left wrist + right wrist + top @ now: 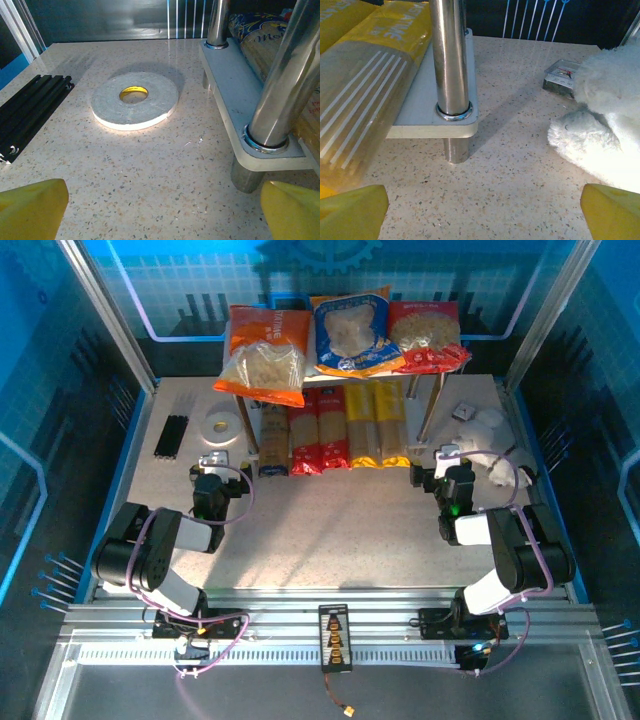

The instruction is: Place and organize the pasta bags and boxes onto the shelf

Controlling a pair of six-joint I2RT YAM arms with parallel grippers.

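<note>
1. Speckled worktop in a blue-lit enclosure. The shelf sits at 12 o'clock on it in the top view.
2. Upper tier: orange bag toward 11 o'clock, blue bag in the centre, red bag toward 1 o'clock, side by side. The orange bag hangs over the front edge.
3. Lower tier: five pasta boxes lie flat in a tight row, long axis front to back. They are a blue-and-tan box, two red boxes and two yellow boxes.
4. Left tool is low over the worktop by the shelf's left front corner, jaws spread wide with nothing between them. A tape roll and black sticks lie toward 10 o'clock.
5. Right tool is by the right front leg, also spread wide and empty. A white fluffy thing and a small clear case lie toward 2 o'clock.
6. Step, judged: placing looks done, with all eight packs counted on the shelf. Only tidying is left.
7. Next move, judged: either pull both arms back, or nudge the overhanging orange bag fully onto its board. Either way needs care not to clip the slim legs.
8. Writing: dark script starting "Mo" on the blue-and-tan box in the left wrist view, the rest cut off by a leg. The capitals on a yellow box in the right wrist view are too slanted to read. The orange bag's white lettering is too small.
</note>
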